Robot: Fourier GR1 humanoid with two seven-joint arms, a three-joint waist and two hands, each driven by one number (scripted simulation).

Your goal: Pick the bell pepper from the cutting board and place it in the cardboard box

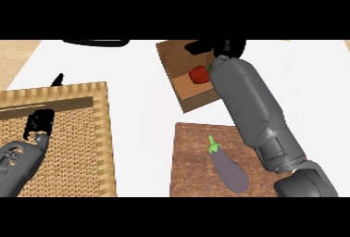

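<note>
The red bell pepper (199, 74) with a green stem lies inside the brown cardboard box (183, 95) at the top centre. My right forearm reaches up across the wooden cutting board (191, 157) and over the box. My right hand (223, 46) shows beyond the pepper at the box's far side, black fingers spread and not touching the pepper. My left hand (39, 124) rests open at the left, fingers up.
A purple eggplant (229, 169) lies on the cutting board, just left of my right forearm. A large woven tray with a wooden rim (103, 139) fills the left side under my left hand. A dark object (96, 42) sits at the top edge.
</note>
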